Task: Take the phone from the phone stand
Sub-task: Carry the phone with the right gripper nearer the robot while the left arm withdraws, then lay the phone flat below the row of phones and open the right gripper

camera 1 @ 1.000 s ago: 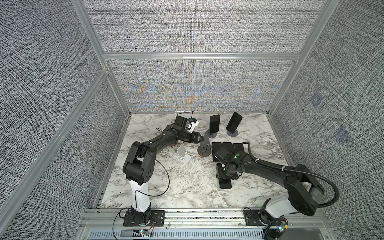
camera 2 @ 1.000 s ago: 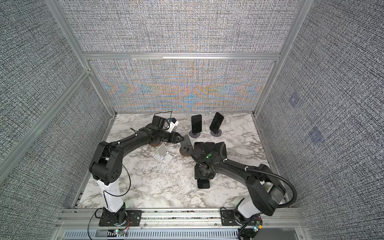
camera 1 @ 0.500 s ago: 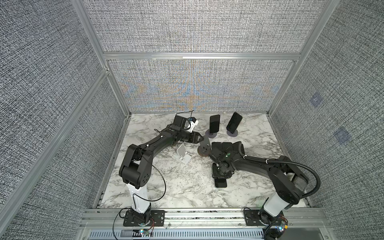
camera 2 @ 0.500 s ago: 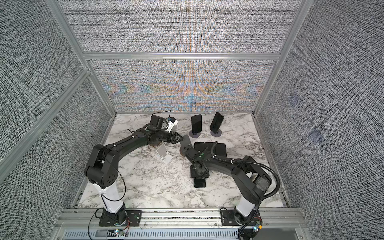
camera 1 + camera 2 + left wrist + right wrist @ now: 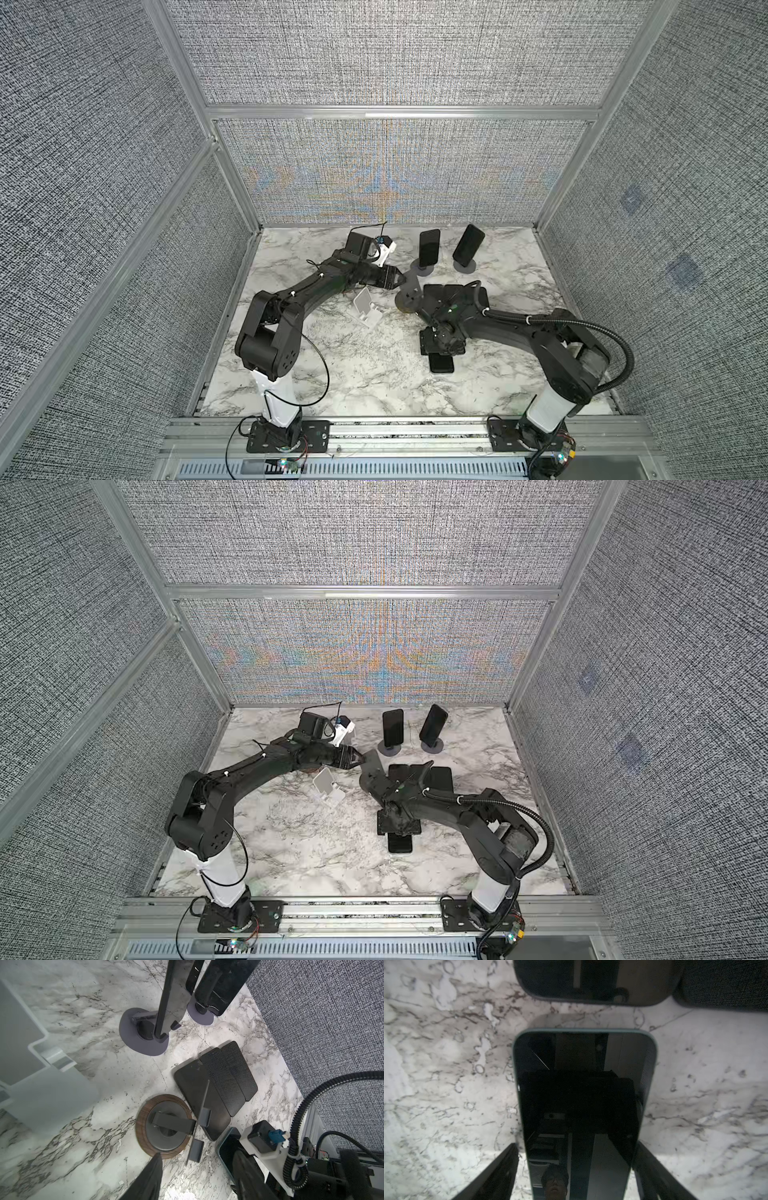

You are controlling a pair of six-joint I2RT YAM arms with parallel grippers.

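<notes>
In a top view, the phone (image 5: 441,364) lies flat on the marble table (image 5: 374,374). It is off the empty phone stand (image 5: 406,305) and a bit nearer the front. Its long way runs from front to back. The right gripper (image 5: 441,348) sits over it. The left gripper (image 5: 397,284) is just beside the stand.

Left wrist view: the left fingers (image 5: 151,1176) are part open and pinch nothing. A bump here could tip the stand.

Right wrist view: the screen faces up. One short end points at the flat phones (image 5: 591,980) close by. The right fingers (image 5: 500,1172) are spread, one along each long side. A thin strip of table shows beside one. If the gripper lifts crooked, a finger could catch an edge and drag the phone into those phones.
</notes>
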